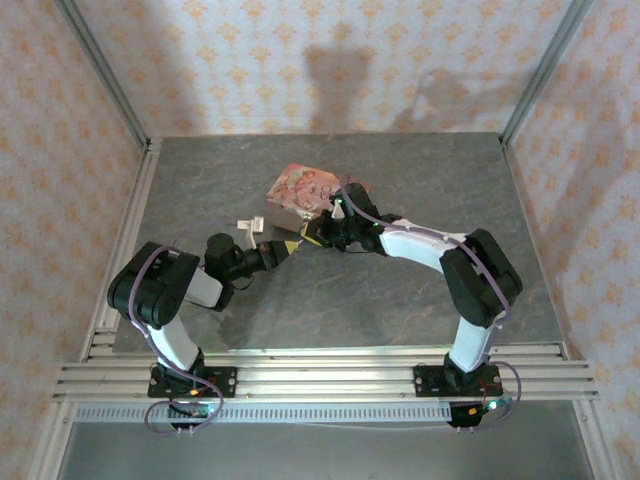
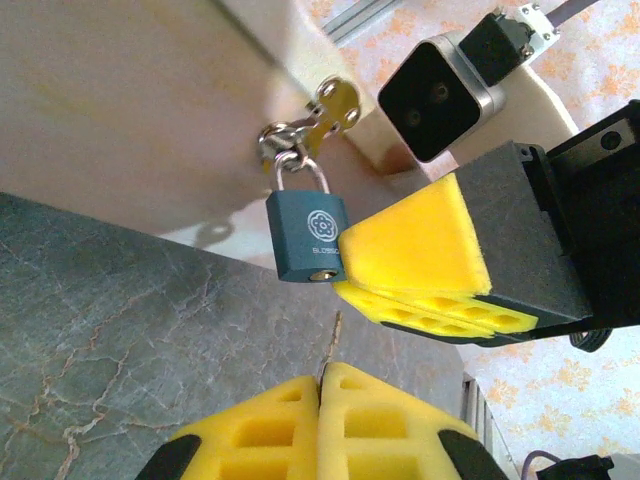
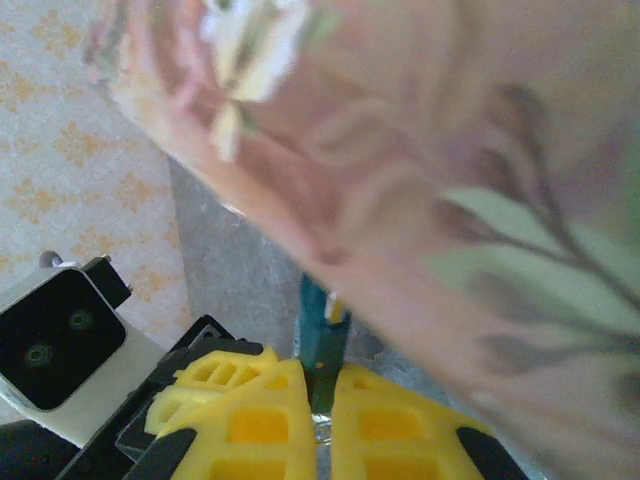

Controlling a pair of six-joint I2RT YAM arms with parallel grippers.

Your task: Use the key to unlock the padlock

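L jaws clamped on key [image 2: 327, 348]; R jaws pinch padlock [image 2: 305, 238], at key's 12 o'clock, hanging off box [image 2: 150, 110].

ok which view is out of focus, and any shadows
right wrist: the pink box sits too close and smears into blur; left wrist: the padlock is sharp; top external: soft shadows fall on the back wall.
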